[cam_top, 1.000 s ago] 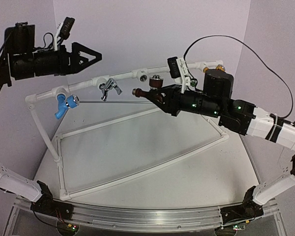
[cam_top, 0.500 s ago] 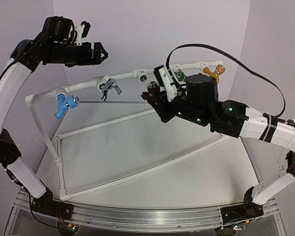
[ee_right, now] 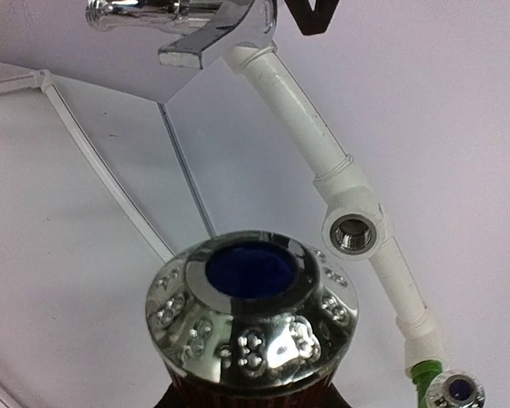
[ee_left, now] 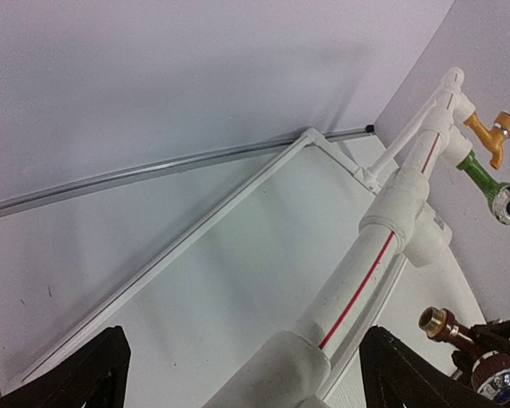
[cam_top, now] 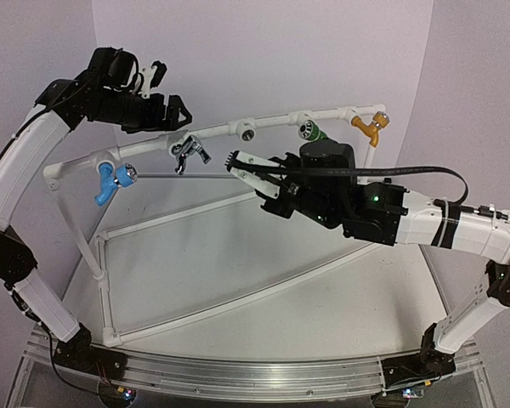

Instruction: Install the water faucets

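My right gripper [cam_top: 243, 164] is shut on the dark brown faucet [ee_right: 251, 319], whose silvery end with a blue centre fills the right wrist view. It hangs just in front of the white pipe rail [cam_top: 217, 130], below the empty tee socket [ee_right: 354, 231]. The same faucet shows at the lower right of the left wrist view [ee_left: 472, 353]. On the rail sit a blue faucet [cam_top: 112, 179], a chrome one [cam_top: 189, 151], a green one [cam_top: 310, 131] and an orange one [cam_top: 370, 125]. My left gripper [cam_top: 168, 109] is open, straddling the rail [ee_left: 382, 255] without touching it.
The white pipe frame [cam_top: 238, 302] lies on the table. Purple walls close in behind and on both sides. The right arm's black cable [cam_top: 425, 172] runs along it.
The left arm swung right and down to the rail beside the chrome faucet, still open. The right gripper turned and dropped left, below the rail, carrying the dark brown faucet.
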Robot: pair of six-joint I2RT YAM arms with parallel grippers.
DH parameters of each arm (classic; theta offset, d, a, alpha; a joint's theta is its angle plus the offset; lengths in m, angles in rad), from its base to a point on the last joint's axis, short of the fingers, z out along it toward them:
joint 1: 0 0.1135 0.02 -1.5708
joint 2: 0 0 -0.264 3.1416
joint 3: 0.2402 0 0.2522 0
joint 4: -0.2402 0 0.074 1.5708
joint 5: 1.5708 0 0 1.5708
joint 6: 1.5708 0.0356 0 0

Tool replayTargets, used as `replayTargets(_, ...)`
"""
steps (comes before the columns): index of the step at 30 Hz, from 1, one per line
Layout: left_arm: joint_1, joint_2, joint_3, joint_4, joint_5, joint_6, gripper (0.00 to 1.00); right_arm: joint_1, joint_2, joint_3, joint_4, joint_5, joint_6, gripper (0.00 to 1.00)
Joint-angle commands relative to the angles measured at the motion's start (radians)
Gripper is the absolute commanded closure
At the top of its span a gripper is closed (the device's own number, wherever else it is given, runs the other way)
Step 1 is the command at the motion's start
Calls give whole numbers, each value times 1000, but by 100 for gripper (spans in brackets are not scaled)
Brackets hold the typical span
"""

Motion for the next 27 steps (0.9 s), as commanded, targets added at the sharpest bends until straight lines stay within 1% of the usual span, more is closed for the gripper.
replayTargets(1,3,-17,-15,49,186,59,4,10,-16,21,92,71,-250,100)
replayTargets(3,3,0,0,33,219,82,5,11,-27,13,92,77,-284,100)
replayTargets(8,2,71,57,4,240,103,8,12,-28,13,84,86,-356,100)
replayTargets(11,3,116,78,-10,240,104,13,11,-18,33,82,103,-395,100)
replayTargets(14,6,142,88,12,224,85,18,9,-9,44,78,119,-438,100)
replayTargets(17,8,170,113,17,297,90,24,1,-3,51,76,128,-464,100)
replayTargets(20,12,188,133,-1,359,114,24,-8,-1,65,58,114,-464,100)
replayTargets(23,15,188,124,3,362,117,24,-14,10,76,51,113,-477,100)
replayTargets(27,15,203,120,-7,361,121,30,-22,36,98,51,126,-496,100)
